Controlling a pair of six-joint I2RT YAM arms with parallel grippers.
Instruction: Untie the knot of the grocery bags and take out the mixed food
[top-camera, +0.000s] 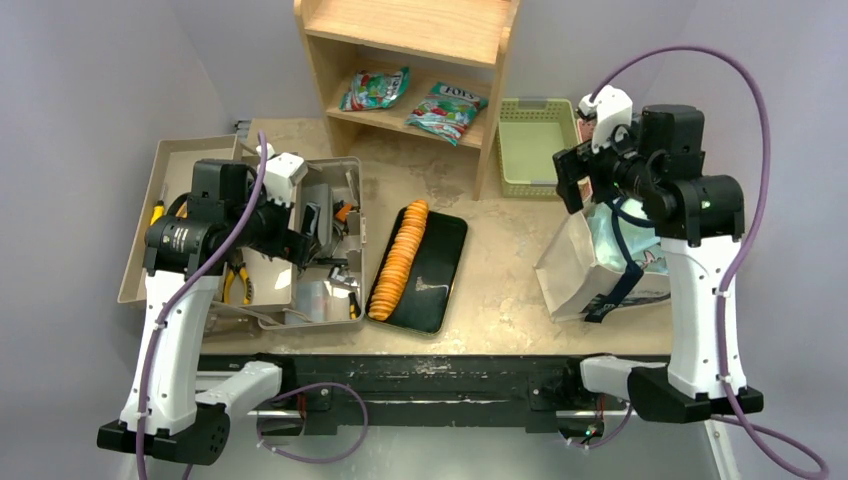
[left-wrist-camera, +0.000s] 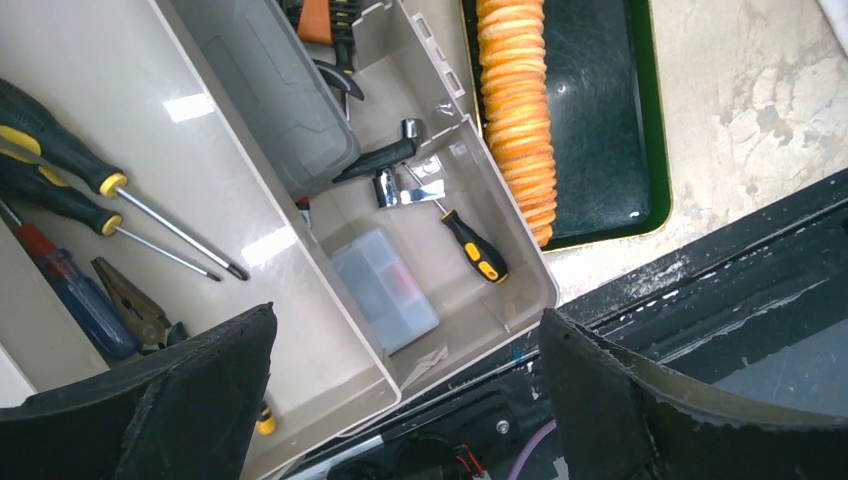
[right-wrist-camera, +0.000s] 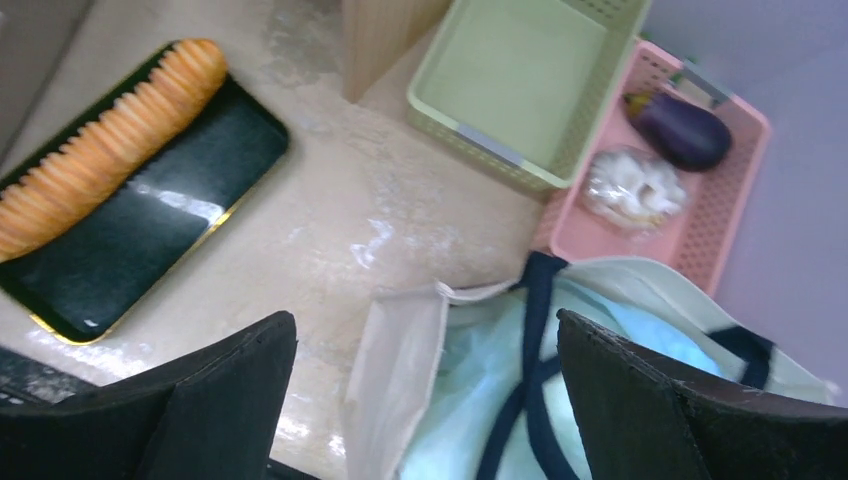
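Observation:
The cream canvas tote (top-camera: 585, 275) with navy strap handles (right-wrist-camera: 537, 330) stands at the table's right side. Tucked inside it is the light-blue plastic bag (right-wrist-camera: 610, 345); its knot does not show. The mixed food is hidden inside the bags. My right gripper (right-wrist-camera: 425, 330) hangs open above the tote's mouth, its fingers apart on either side of the cream rim, touching nothing. In the top view the right gripper (top-camera: 572, 180) is above the tote's far edge. My left gripper (left-wrist-camera: 405, 320) is open over the toolbox (left-wrist-camera: 330, 340), far from the bags, holding nothing.
A beige open toolbox (top-camera: 340, 170) with screwdrivers and pliers lies at the left. A black tray (top-camera: 440, 270) carries a long, ridged loaf of bread. A wooden shelf (top-camera: 400, 30) holds green-and-red snack packets (top-camera: 445, 108). A green basket (top-camera: 530, 150) and a pink basket (right-wrist-camera: 720, 210) with an aubergine stand behind the tote.

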